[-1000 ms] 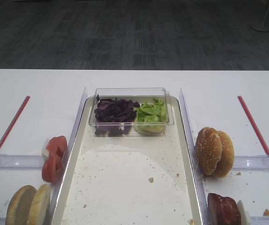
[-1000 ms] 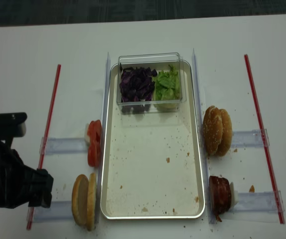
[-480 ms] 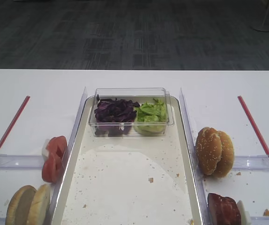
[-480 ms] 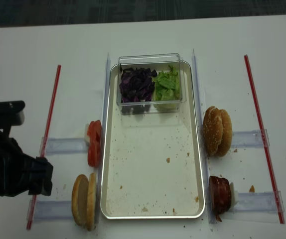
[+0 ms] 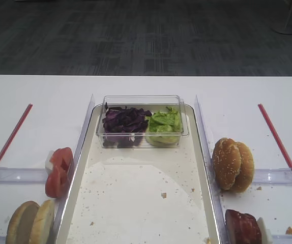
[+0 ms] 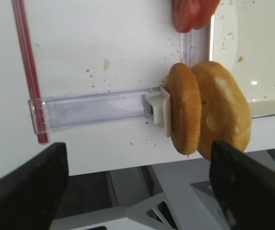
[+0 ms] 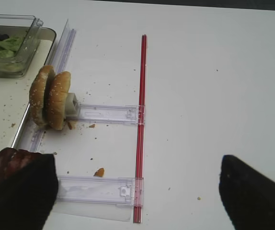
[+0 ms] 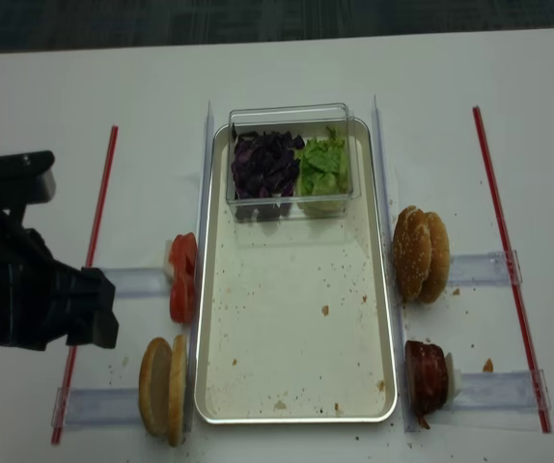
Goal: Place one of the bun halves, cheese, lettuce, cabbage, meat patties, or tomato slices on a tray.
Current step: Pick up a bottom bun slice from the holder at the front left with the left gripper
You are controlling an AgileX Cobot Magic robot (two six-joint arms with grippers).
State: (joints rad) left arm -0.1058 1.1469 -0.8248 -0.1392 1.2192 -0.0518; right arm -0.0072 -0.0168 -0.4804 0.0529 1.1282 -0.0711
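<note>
Your widest free surface is the white table (image 8: 287, 68), open on its far side. The silver tray (image 8: 378, 289) lies lengthwise down the middle, raised rim all round, its near floor bare but for crumbs; a clear box (image 8: 291, 159) with cabbage (image 8: 265, 162) and lettuce (image 8: 323, 166) fills its far end. Your left gripper (image 6: 137, 191) has its jaws spread wide, nothing between them. The plain bun halves (image 6: 207, 115) stand on edge just outside the tray's near-left corner, tan crust, seedless. Your right gripper (image 7: 137, 187) also gapes, empty.

white table (image 8: 287, 68), red strips (image 8: 497, 203), clear plastic box (image 8: 290, 119), sesame-seeded buns (image 8: 420, 253)
</note>
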